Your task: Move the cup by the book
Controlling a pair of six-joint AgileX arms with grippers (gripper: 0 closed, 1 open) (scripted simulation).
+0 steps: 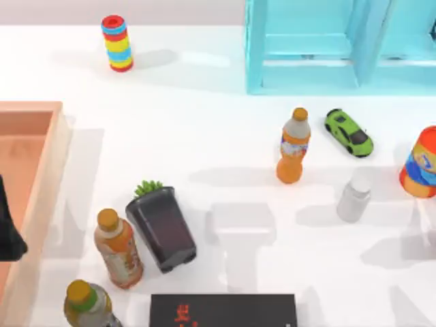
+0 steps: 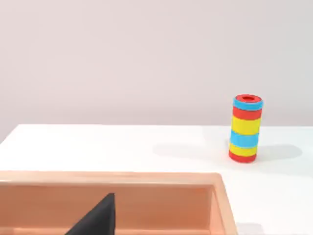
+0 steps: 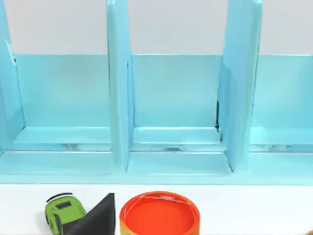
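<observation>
Nearest the camera, the book [image 1: 223,310] lies cut off by the table's front edge. Left of it stand two bottles [image 1: 118,248], a plant pot [image 1: 161,225] and a wooden tray [image 1: 41,177] at the left edge. Bare tabletop runs between the book and the cup [image 1: 354,198], which stands upright, well apart to the right, beside an orange-and-blue can [image 1: 421,163]. Whether either arm's fingers are apart or together cannot be told.

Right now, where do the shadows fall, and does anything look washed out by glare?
Top view: soft grey shadows lie on the white table, right of the pale grey-white cup and the striped red, yellow and blue cylinder; no glare. Left wrist view: that cylinder has faint shadows on both sides.
</observation>
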